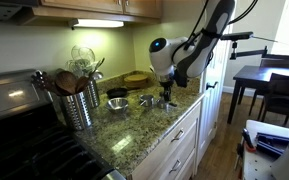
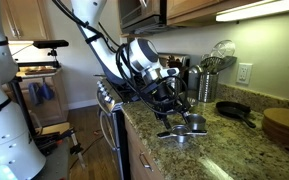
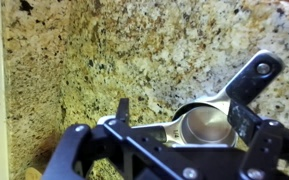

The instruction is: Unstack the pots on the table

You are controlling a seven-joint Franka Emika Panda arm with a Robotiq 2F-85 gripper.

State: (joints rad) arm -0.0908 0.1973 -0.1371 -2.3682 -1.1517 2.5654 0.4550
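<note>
Gripper (image 3: 183, 112), jaws spread, over measuring cup (image 3: 209, 122): we judge it light, rigid, slick; grasp the handle (image 3: 252, 76) at two o'clock.

Wood upper cabs (image 1: 94, 8) w/ lit under-cab light (image 1: 96, 24); white base cabs (image 1: 174, 140); dark dining table (image 1: 252, 78) nr bright window (image 1: 284, 20); wood floor (image 1: 219, 160).

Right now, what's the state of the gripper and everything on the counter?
gripper: open, fingers on either side of a measuring cup, not clamped
measuring cup: upright on the counter, empty, handle pointing away
second measuring cup: upright, beside the first, not nested
utensil holder: upright, full of utensils
pan: flat on the counter, looks empty
bowl: upright
</note>
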